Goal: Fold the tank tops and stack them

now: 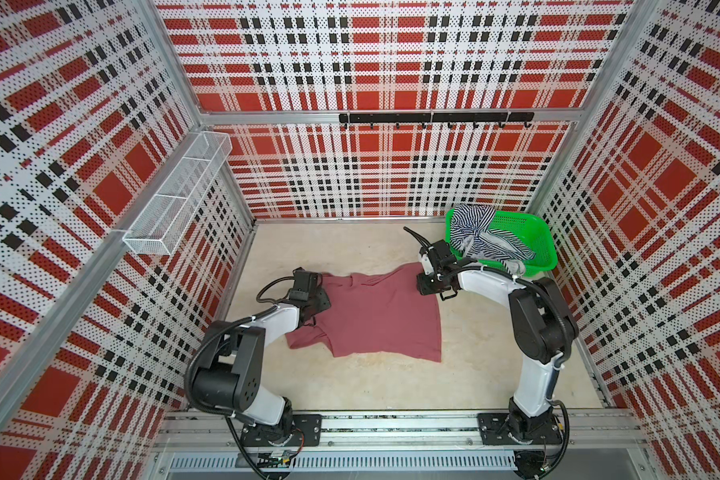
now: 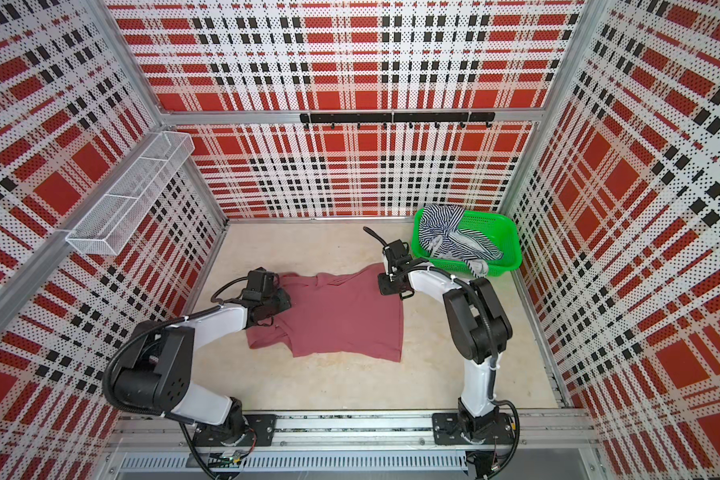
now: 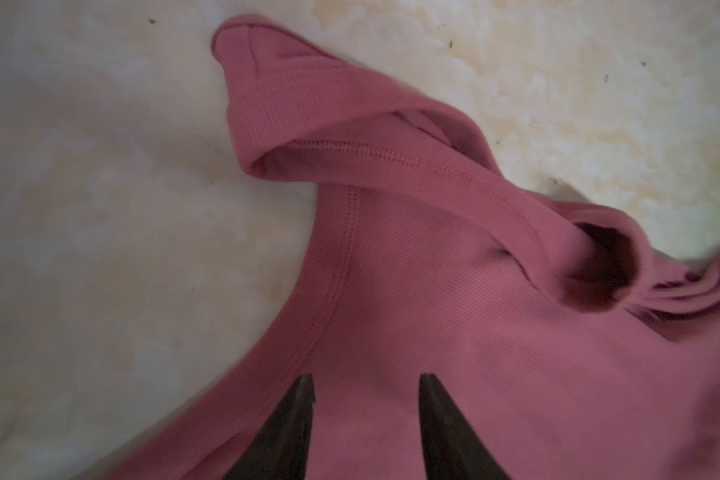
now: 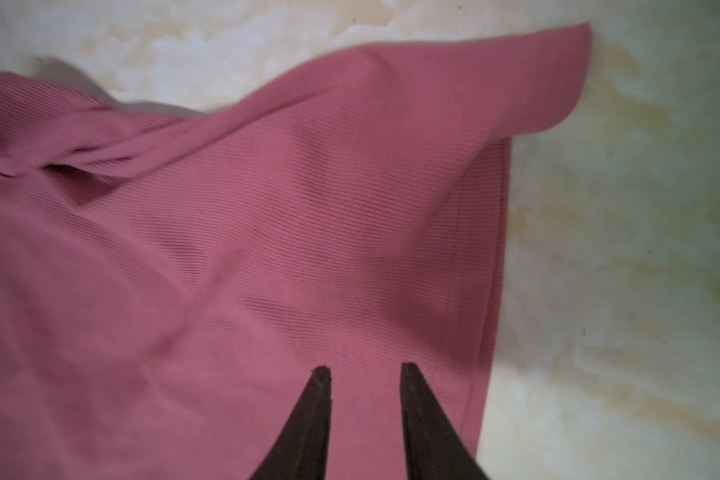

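1. Both sets of jaws stand apart with nothing pinched between them. Your left gripper [image 3: 366, 380] sits over the rose tank top [image 1: 383, 316] at its 9 o'clock edge, and your right gripper [image 4: 364, 370] sits over its 1 o'clock corner. If you close here without pressing down, I judge you'd catch only the upper layer — the lower one would stay on the table [image 1: 350, 395] and the fold would split.
2. The strap [image 3: 350, 153] beyond the left jaws is twisted and rolled into a loop. Fold now and that lump likely gets trapped inside, leaving a bulge that tips the stack.
3. Pull harder on one side than the other and the ribbed knit will probably stretch and skew, since it looks soft and thin.
4. The striped tank top [image 1: 487, 237] hangs over the rim of the green basket [image 1: 539, 270] at 2 o'clock of the table, just beside your right arm. A wide swing could snag it or nudge the basket.
5. The rose top lies near the table's centre. Its body is mostly flat, with a flap bunched out at 7 o'clock and creases along 12 o'clock. It isn't folded yet.
6. The striped top is crumpled in the basket — navy-and-white with pale edging, and neither gripper touches it.
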